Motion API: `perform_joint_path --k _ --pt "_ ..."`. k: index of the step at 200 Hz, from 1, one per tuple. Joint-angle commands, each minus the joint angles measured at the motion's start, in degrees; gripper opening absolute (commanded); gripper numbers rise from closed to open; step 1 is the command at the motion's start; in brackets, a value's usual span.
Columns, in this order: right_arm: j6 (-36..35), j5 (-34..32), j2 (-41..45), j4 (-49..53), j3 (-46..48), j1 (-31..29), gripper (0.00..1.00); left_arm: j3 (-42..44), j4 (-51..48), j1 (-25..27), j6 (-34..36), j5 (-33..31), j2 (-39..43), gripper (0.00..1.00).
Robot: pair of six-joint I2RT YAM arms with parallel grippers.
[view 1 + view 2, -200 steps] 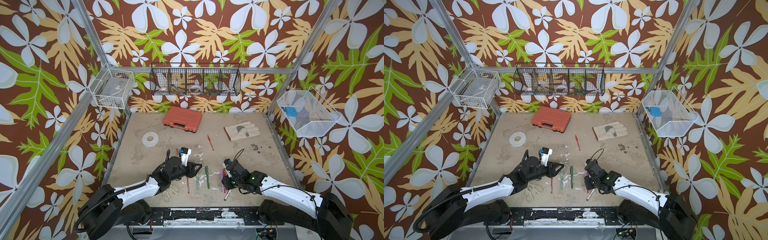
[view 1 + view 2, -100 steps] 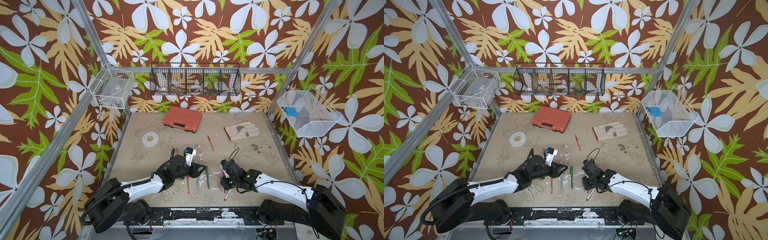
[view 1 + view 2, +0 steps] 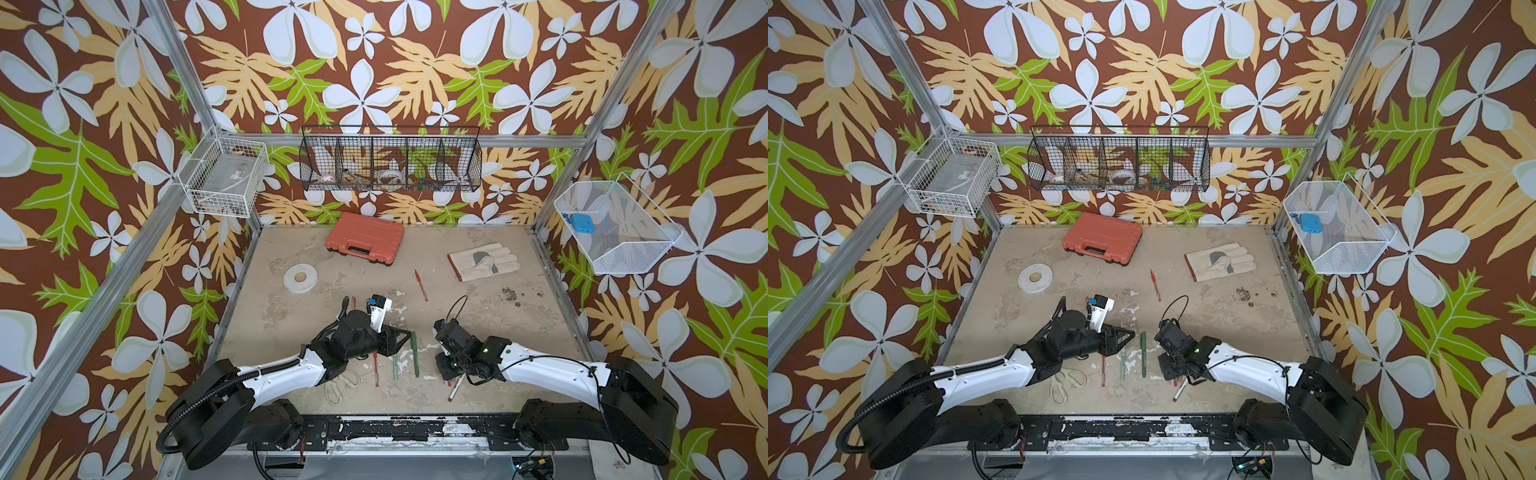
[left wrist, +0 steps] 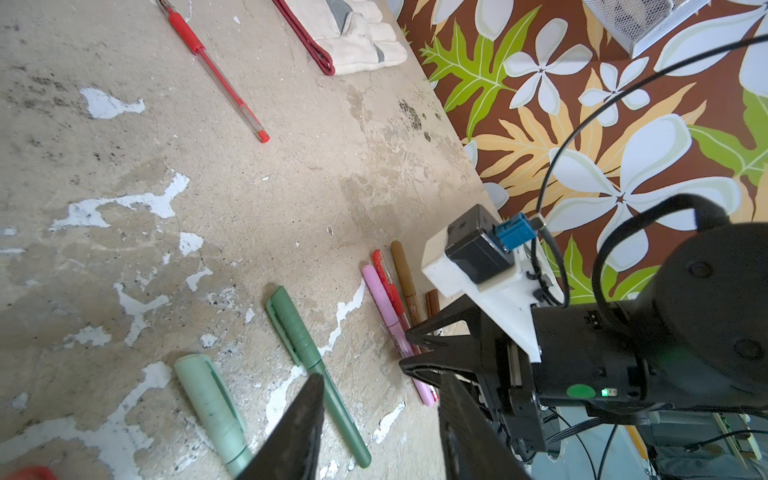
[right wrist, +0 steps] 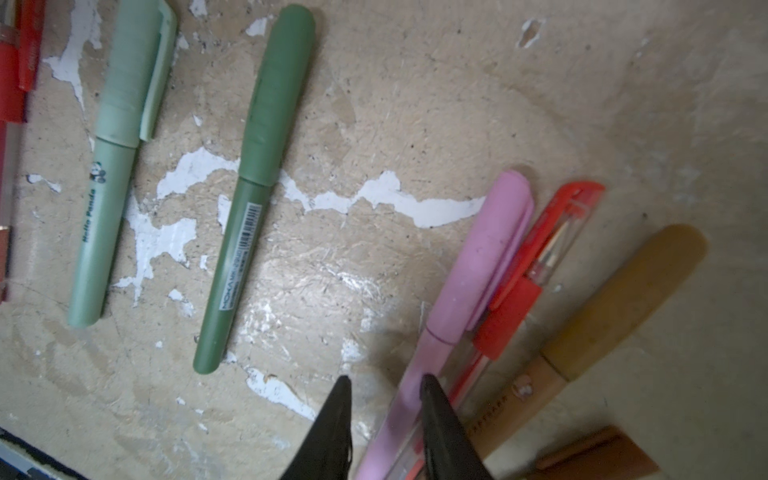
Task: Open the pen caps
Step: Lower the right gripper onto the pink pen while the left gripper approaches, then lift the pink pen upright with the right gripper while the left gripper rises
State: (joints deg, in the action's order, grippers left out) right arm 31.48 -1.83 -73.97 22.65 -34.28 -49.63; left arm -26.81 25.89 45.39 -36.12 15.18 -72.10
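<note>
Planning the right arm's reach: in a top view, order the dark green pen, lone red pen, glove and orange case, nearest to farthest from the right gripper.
From the right gripper:
1. dark green pen, just left of it.
2. lone red pen, mid-table, farther back.
3. glove, back right.
4. orange case, by the back wall.

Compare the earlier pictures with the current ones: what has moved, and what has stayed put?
The left gripper has shifted right, toward the dark green pen. The right gripper has edged slightly left; its open jaws straddle the pink pen. Nothing was gripped or released. The pens, scissors and work glove lie where they were.
</note>
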Motion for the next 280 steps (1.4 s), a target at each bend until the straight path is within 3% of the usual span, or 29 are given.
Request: perform_joint_path --k 1,179,198,280 --pt "0.95 -3.64 -0.95 0.99 -0.67 -0.65 0.30 0.18 0.57 0.05 0.41 -0.68 0.33 0.47" --pt "1.64 -8.72 -8.01 0.72 -1.83 -5.28 0.25 0.00 0.82 0.03 0.46 -0.35 -0.75 0.46" --pt "1.78 -9.23 -8.21 0.97 -2.06 -5.56 0.19 0.07 0.92 0.00 0.35 -0.33 -0.82 0.46" --pt "1.47 -9.69 -8.44 0.50 -2.52 -5.57 0.14 0.18 1.08 0.05 -0.06 -0.58 -0.59 0.46"
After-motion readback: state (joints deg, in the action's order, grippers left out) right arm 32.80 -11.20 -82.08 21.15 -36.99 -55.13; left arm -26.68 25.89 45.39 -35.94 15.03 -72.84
